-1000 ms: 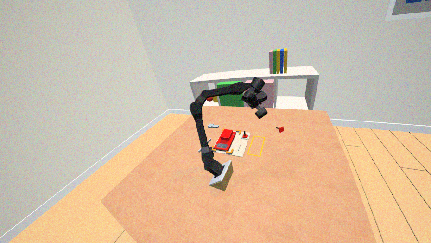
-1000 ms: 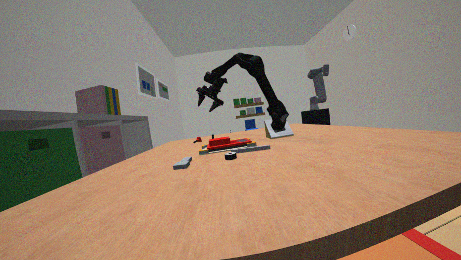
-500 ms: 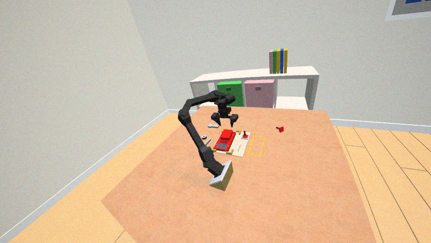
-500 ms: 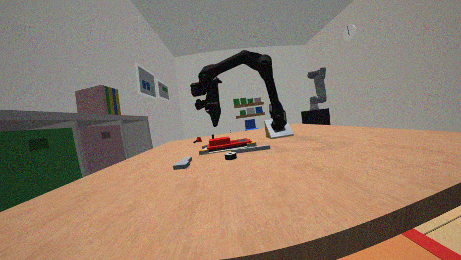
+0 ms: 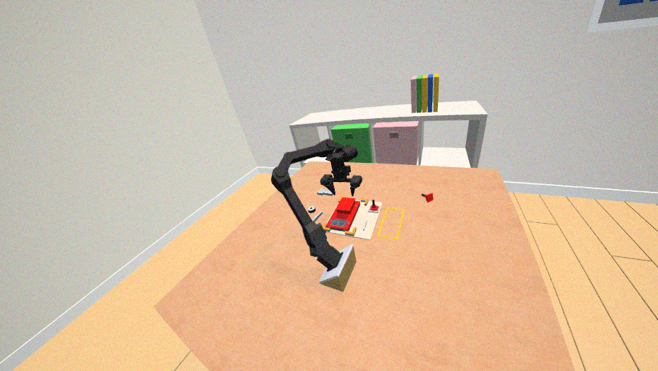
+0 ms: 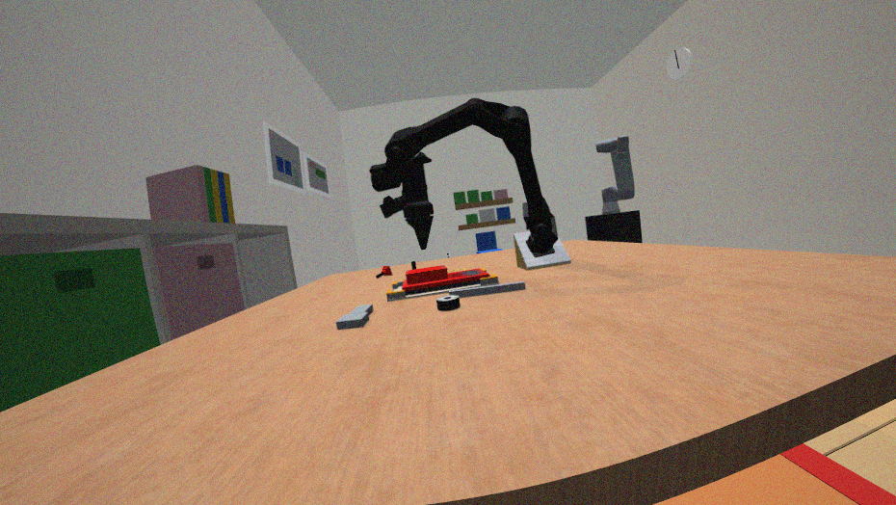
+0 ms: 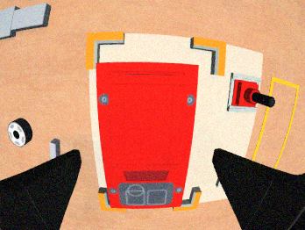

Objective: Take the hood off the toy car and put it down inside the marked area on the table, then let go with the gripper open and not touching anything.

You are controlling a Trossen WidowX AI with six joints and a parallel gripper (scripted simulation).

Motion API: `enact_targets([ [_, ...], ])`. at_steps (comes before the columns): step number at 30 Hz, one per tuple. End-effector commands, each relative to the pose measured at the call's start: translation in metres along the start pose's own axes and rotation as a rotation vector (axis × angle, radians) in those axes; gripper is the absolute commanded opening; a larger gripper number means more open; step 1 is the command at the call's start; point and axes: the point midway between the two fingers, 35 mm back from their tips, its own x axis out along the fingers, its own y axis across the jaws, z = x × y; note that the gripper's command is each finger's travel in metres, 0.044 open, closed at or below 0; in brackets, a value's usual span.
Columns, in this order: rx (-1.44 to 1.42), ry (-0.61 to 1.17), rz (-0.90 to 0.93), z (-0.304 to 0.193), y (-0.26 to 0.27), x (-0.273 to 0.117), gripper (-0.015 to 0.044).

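Note:
The red toy car (image 5: 342, 214) (image 6: 438, 281) (image 7: 145, 125) lies on a cream baseplate (image 5: 368, 228) (image 7: 211, 111) with orange corner brackets. Its top is one red surface with four small screws, and it has a grey end part. I cannot tell the hood apart from the rest of the body. The marked area is a yellow outline (image 5: 382, 223) (image 7: 262, 132) on the table just right of the baseplate. My gripper (image 5: 342, 187) (image 6: 422, 241) (image 7: 148, 157) is open and empty. It points down and hangs above the car's far end, touching nothing.
A black post on a red base (image 5: 374, 206) (image 7: 247, 93) stands on the baseplate beside the car. A loose red piece (image 5: 429, 197) (image 6: 383, 271), a grey piece (image 5: 325, 191) (image 6: 355, 316) (image 7: 24, 17) and a black wheel (image 5: 311, 210) (image 6: 447, 303) (image 7: 20, 132) lie on the table. The arm's base (image 5: 339, 268) is near the front.

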Motion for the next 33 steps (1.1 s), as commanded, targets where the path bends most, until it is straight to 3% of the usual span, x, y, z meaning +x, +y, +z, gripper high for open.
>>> enact_targets([
  [1,0.0,0.001,-0.006,0.0,-0.001,0.003,0.044],
  [33,0.0,0.0,-0.005,0.001,-0.002,0.035,0.044],
])
